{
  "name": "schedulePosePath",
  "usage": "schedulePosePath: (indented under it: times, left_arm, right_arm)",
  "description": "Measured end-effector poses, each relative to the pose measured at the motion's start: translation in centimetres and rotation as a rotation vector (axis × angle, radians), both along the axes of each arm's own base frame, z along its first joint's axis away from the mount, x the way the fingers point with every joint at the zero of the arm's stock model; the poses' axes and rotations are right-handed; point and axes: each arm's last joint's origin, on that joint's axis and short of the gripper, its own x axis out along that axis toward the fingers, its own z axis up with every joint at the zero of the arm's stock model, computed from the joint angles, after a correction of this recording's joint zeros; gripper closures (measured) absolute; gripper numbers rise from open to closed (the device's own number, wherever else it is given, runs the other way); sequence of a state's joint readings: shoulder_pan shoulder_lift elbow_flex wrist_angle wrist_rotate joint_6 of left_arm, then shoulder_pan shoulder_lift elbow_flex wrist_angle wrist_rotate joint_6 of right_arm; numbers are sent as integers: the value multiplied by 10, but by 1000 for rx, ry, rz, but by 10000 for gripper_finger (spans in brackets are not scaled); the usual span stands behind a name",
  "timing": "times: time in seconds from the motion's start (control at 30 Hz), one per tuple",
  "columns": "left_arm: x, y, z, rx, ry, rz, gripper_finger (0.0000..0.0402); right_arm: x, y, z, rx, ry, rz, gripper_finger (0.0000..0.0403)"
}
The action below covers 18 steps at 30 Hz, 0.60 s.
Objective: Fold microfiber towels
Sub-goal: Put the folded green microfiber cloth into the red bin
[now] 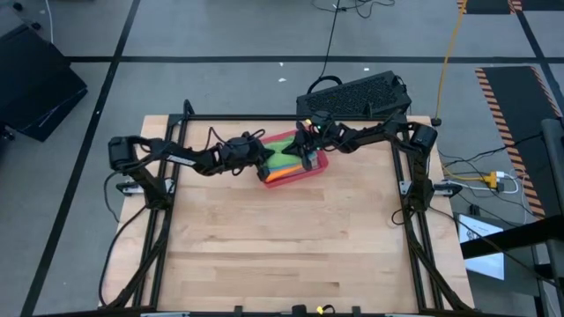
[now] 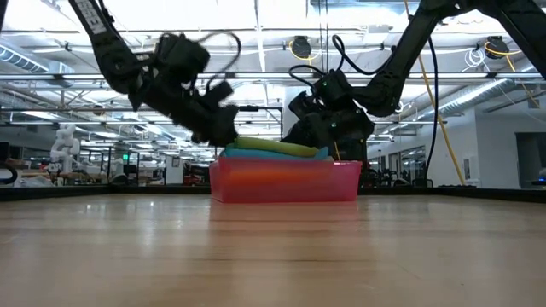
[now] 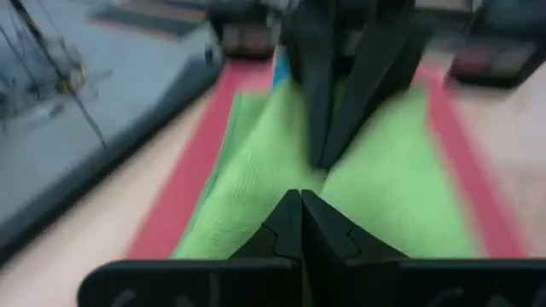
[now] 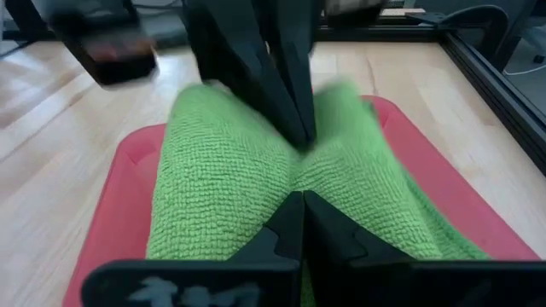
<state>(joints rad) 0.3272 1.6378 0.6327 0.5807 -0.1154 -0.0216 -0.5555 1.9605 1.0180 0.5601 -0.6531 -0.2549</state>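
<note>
High view: red tray (image 1: 319, 166) at far-centre of wooden table (image 1: 282, 246), stacked w/ folded towels; bright green towel (image 1: 284, 145) on top, orange towel (image 1: 284, 174) edge showing at near side. Left gripper (image 1: 267, 159) at tray's left end, right gripper (image 1: 307, 151) over tray from far-right side; tips close together above stack. Black case (image 1: 357, 93) on floor beyond table.

Low view: tray (image 2: 286, 182) centre, translucent pink-red wall, green towel (image 2: 271, 147) w/ blue layer (image 2: 317, 155) under it rising above rim. Both arms angled down onto stack from either side.

Left wrist view: left gripper (image 3: 300, 198) pinched fully together, tip on bright green towel (image 3: 256, 183); nothing held. Right gripper tip (image 3: 317, 162) opposite, touching same cloth.

Right wrist view: right gripper (image 4: 302, 199) likewise clamped tight, tip pressed into bright green towel (image 4: 222, 170), no cloth between fingers. Left gripper tip (image 4: 305, 136) just opposite. Tray rim (image 4: 115, 192) around towel.
</note>
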Motion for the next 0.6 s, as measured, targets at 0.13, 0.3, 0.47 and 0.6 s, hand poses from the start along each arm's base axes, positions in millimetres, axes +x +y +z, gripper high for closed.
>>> schedulePosePath:
  times: [0.13, 0.3, 0.47, 0.6]
  left_arm:
    - [-1, -7, 24, 59, -87, 44, 391]
    - [6, -17, 30, 93, -172, -16, 389]
    - [14, -19, 3, 36, -110, -86, 398]
    - [19, -19, -13, 5, -87, -88, 391]
  right_arm:
    - [-1, -1, 2, 2, -8, -1, 403]
    - [0, -1, 4, -7, -27, -1, 403]
    - [1, -1, 5, 3, -41, -6, 403]
    - [1, 0, 8, 6, -41, -7, 403]
